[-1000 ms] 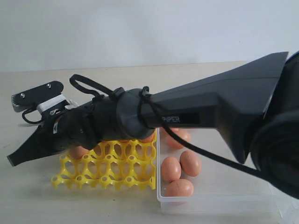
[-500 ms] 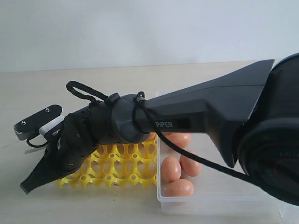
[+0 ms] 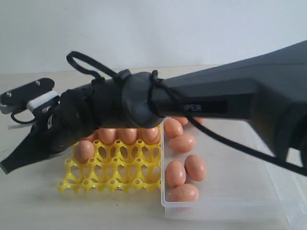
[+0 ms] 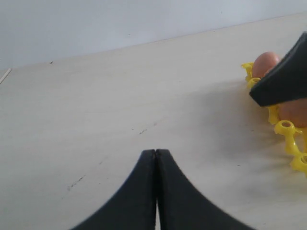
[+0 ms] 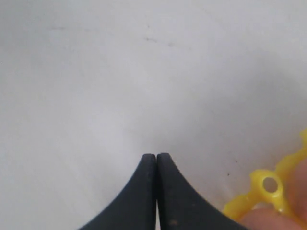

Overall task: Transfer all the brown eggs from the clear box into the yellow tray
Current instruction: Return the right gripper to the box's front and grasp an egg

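The right arm (image 3: 216, 108) is stretching across the frame from the right edge to the lower left, above the pale counter (image 3: 29, 206). The clear box (image 3: 230, 207) is sitting at lower right, just beside the yellow tray (image 3: 110, 179) at lower centre. At least five brown eggs (image 3: 175, 173) are lying loose in the box, and at least five are sitting in the tray's far and left cups. The right pincer (image 3: 7, 166) is hanging over bare counter left of the tray, pressed together and empty. The left pincer (image 4: 156, 152) is likewise pressed together, holding nothing. This is looking like the gap between a placing and the next pick. The next move is calling for a swing back over the box, spreading, then closing gently around one egg.
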Robot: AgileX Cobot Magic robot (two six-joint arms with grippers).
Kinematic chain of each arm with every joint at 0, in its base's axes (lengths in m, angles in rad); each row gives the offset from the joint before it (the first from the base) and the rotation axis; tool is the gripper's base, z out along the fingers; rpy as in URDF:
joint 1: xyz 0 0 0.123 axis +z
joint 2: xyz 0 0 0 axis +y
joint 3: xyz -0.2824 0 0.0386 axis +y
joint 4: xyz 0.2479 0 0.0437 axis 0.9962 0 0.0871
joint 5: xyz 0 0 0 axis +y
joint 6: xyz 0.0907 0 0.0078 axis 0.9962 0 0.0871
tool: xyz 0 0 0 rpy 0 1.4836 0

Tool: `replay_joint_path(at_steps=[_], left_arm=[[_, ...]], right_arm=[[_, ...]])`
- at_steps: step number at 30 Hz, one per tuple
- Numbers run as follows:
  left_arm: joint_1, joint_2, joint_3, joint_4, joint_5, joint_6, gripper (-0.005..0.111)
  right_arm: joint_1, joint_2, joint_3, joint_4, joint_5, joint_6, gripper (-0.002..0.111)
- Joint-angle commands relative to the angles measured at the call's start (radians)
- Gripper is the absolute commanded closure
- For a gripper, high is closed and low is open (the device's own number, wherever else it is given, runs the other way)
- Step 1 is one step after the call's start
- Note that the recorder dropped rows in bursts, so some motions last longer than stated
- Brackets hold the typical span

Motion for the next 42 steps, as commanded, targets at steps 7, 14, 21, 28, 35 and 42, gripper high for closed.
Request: replay_joint_path(at_steps=[7, 14, 21, 28, 35, 42], left_arm=[[0.002, 0.001, -0.004, -0.002, -0.009, -0.003, 0.107], [0.002, 0.001, -0.004, -0.002, -0.009, -0.003, 0.107], [0.002, 0.001, -0.004, -0.002, -0.009, -0.003, 0.107], [0.002, 0.001, -0.004, -0.002, -0.009, -0.003, 0.107], [0.002, 0.001, -0.004, -0.002, -0.009, -0.003, 0.107], [0.002, 0.001, -0.004, -0.002, -0.009, -0.003, 0.107]], right_arm=[[-0.084, -0.282, 0.004, -0.168, 0.383, -0.003, 0.093], [-0.303, -0.462, 0.245, -0.169, 0.482, 0.063, 0.068], [-0.478, -0.438, 0.313, -0.109, 0.416, 0.065, 0.056], [-0.534, -0.283, 0.313, -0.079, 0.489, 0.129, 0.056], [-0.536, -0.214, 0.313, -0.075, 0.549, 0.127, 0.056], [-0.54, -0.161, 0.313, -0.044, 0.566, 0.126, 0.057]])
